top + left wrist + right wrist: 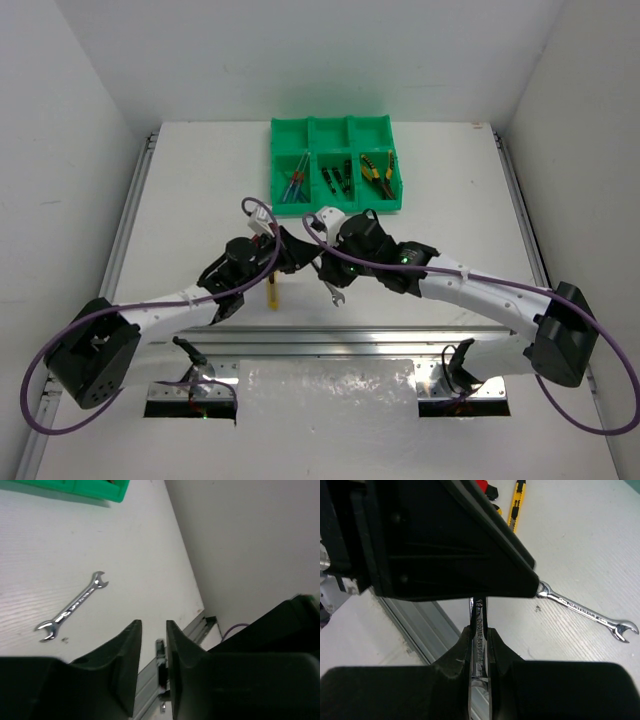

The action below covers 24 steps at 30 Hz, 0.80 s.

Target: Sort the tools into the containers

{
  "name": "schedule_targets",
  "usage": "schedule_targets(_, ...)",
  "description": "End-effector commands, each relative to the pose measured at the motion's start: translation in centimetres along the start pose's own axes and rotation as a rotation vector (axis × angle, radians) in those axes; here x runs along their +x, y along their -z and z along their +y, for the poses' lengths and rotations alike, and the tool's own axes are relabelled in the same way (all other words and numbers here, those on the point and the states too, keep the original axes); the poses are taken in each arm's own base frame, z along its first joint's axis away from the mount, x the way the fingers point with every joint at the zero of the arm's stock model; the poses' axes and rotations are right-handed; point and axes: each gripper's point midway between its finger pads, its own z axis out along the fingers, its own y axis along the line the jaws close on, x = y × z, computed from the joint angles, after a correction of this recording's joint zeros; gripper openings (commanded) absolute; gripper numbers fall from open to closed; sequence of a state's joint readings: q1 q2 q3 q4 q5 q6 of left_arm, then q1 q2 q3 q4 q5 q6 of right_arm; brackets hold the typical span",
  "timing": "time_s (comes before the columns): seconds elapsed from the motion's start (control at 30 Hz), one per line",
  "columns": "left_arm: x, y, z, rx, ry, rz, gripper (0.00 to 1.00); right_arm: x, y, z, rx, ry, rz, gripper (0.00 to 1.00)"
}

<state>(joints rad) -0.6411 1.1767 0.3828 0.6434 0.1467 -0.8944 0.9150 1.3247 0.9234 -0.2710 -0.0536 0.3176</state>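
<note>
Gripping a silver wrench [478,611] upright in the right gripper [479,632], above the table [590,540]. Straddling its upper end with the left gripper [153,626], narrowly parted, seemingly not pinching. Nearby, flat on the table, a second wrench [587,612] near a yellow cutter [516,505]; green tray [335,165] farther off.

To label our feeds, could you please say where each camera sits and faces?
Top external: above and behind, looking down on table, green tray, left arm, right arm.
Left wrist: on the left arm, past the open left gripper, across the table.
Right wrist: along the right gripper, shut on the held wrench.
Both wrist views share the loose wrench.
</note>
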Motion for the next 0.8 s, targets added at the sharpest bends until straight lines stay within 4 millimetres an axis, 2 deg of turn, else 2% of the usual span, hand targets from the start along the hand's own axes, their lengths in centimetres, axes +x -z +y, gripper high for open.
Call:
schedule_targets(0.0, -1.4, -1.0, -3.7, 0.116, -0.018, -0.032, 0.14, -4.9, 1.2, 1.7, -0.054, -0.003, -0.164, 0.02)
schedule_targets(0.03, -1.6, -1.3, -3.9, 0.115, -0.02, -0.033, 0.0, -5.2, 1.3, 1.7, -0.054, -0.002, -0.172, 0.02)
schedule_targets(0.1, -2.0, -1.8, -3.2, 0.067, -0.045, -0.038, 0.0, -5.5, 1.3, 1.5, -0.041, -0.003, -0.174, 0.09)
schedule_targets(0.13, -3.4, -2.3, -4.1, 0.06, -0.091, -0.069, 0.0, -5.6, 1.5, 1.3, -0.023, -0.008, -0.179, 0.34)
schedule_targets(0.17, -3.5, -2.6, -2.5, -0.035, -0.11, -0.051, 0.0, -5.5, 1.7, 0.0, 0.049, -0.026, -0.182, 0.59)
schedule_targets(0.2, -7.2, -3.6, -3.6, -0.095, -0.147, -0.154, 0.0, -5.2, 2.1, -1.0, 0.099, -0.044, -0.182, 0.95)
schedule_targets(0.23, -9.5, -4.0, -2.4, -0.182, -0.21, -0.189, 0.0, -5.6, 3.2, -2.1, 0.142, -0.083, -0.213, 0.99)
schedule_targets(0.27, -10.8, -3.9, -0.3, -0.309, -0.234, -0.186, 0.0, -4.7, 3.8, -3.6, 0.201, -0.11, -0.201, 0.99)
schedule_targets(0.3, -14.1, -5.4, -0.9, -0.334, -0.249, -0.226, 0.0, -4.4, 4.5, -4.6, 0.235, -0.134, -0.205, 0.99)
schedule_targets(0.33, -17.1, -5.0, 1.6, -0.426, -0.251, -0.25, 0.0, -4.4, 5.9, -5.6, 0.268, -0.167, -0.227, 0.99)
schedule_targets(0.37, -18.3, -6.1, 3.8, -0.489, -0.248, -0.243, 0.0, -3.6, 6.3, -6.2, 0.289, -0.175, -0.222, 0.99)
schedule_targets(0.4, -23.6, -6.4, 2.7, -0.496, -0.263, -0.341, 0.0, -3.4, 6.9, -6.8, 0.307, -0.185, -0.227, 0.99)
schedule_targets(0.43, -24.8, -6.6, 4.2, -0.574, -0.267, -0.323, 0.0, -3.1, 7.7, -7.1, 0.317, -0.177, -0.227, 0.99)
schedule_targets(0.47, -26.5, -7.1, 4.6, -0.607, -0.278, -0.334, 0.0, -2.8, 8.0, -7.1, 0.322, -0.173, -0.223, 0.99)
schedule_targets(0.5, -30.4, -9.0, 4.5, -0.61, -0.311, -0.375, 0.0, -2.4, 8.3, -7.6, 0.345, -0.166, -0.217, 0.99)
schedule_targets(0.53, -31.8, -9.8, 5.0, -0.631, -0.332, -0.374, 0.0, -2.1, 8.5, -7.8, 0.353, -0.164, -0.213, 0.99)
schedule_targets(0.57, -31.9, -11.7, 8.9, -0.717, -0.336, -0.35, 0.0, -1.7, 8.7, -7.8, 0.356, -0.163, -0.209, 0.99)
schedule_targets(0.6, -36.4, -12.4, 5.5, -0.665, -0.362, -0.444, 0.0, -1.4, 8.7, -7.9, 0.358, -0.165, -0.205, 0.99)
schedule_targets(0.63, -38.1, -12.7, 6.4, -0.688, -0.39, -0.453, 0.0, -1.2, 8.7, -7.6, 0.338, -0.165, -0.201, 0.99)
schedule_targets(0.67, -40.3, -14.4, 6.6, -0.666, -0.405, -0.494, 0.0, -0.8, 8.6, -7.6, 0.33, -0.164, -0.201, 0.99)
schedule_targets(0.7, -41.8, -14.9, 6.9, -0.649, -0.449, -0.52, 0.0, -0.4, 8.4, -7.3, 0.314, -0.163, -0.192, 0.99)
schedule_targets(0.73, -41.8, -16.4, 9.2, -0.661, -0.464, -0.513, 0.0, -0.1, 8.1, -7.1, 0.299, -0.162, -0.19, 0.99)
schedule_targets(0.77, -43.5, -16.4, 8.1, -0.639, -0.5, -0.558, 0.0, 0.1, 8.0, -6.9, 0.282, -0.153, -0.186, 0.99)
